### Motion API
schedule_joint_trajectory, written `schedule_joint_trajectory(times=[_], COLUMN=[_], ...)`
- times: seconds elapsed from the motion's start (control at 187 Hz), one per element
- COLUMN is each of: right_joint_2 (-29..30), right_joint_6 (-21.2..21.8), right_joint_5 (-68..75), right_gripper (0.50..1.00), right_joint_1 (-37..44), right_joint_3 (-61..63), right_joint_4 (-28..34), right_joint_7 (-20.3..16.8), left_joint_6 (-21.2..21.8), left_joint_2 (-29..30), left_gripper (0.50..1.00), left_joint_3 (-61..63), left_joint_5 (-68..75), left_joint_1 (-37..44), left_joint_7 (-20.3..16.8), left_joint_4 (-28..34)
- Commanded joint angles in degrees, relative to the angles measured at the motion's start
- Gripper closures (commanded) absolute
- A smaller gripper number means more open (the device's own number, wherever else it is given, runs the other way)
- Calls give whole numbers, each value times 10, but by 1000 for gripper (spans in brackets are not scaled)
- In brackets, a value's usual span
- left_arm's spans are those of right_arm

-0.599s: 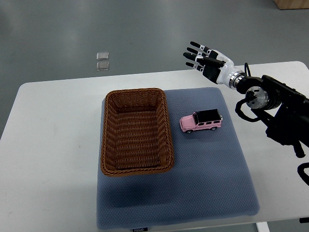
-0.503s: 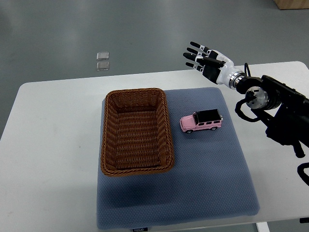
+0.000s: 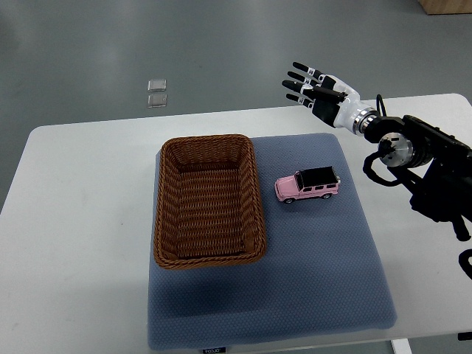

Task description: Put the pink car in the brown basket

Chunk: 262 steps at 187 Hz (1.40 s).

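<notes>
The white worktop (image 3: 81,184) carries a blue mat (image 3: 317,273). On the mat's left half sits the brown basket (image 3: 208,200), empty. Just right of it, apart from the rim, stands the pink car (image 3: 307,184): small, rigid, probably light, liable to roll, so I would pinch its sides across the roof. My right hand (image 3: 318,88) hovers beyond the far edge, fingers spread, holding nothing.

Lab, white table (image 3: 88,214) (grey floor (image 3: 110,44))
</notes>
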Motion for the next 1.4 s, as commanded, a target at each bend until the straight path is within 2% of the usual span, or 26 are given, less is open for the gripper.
schedule_joint_trajectory(times=[0.0,0.118,0.428,0.626,0.749,0.856,0.984,1.187,1.396], right_joint_2=[-11,-23,-70,-99,-112,-128,-129,-128,-127], right_joint_6=[24,57,141,185,175,142,87,75,28], right_joint_5=[-18,-78,-260,-445,-591,-667,-685,-712,-718], right_gripper=[585,587,587,587,587,587,587,587,587], right_joint_1=[-1,-4,-11,-11,-9,-7,-4,8,9], right_joint_3=[-4,-4,-5,-12,-44,-65,-84,-132,-185], right_joint_4=[0,0,2,7,34,60,71,71,70], right_joint_7=[7,10,59,110,171,197,216,228,228], left_joint_6=[1,1,1,1,1,1,1,1,1], left_joint_2=[0,0,0,0,0,0,0,0,0], left_gripper=[500,500,500,500,500,500,500,500,500], left_joint_3=[1,0,1,0,0,0,1,0,0], left_joint_5=[0,0,0,0,0,0,0,0,0], left_joint_1=[-1,-1,-1,0,-1,-1,-1,-1,-1], left_joint_7=[0,1,1,1,1,0,1,1,1], left_joint_4=[-1,-2,-1,-1,-1,-1,-1,-1,-1])
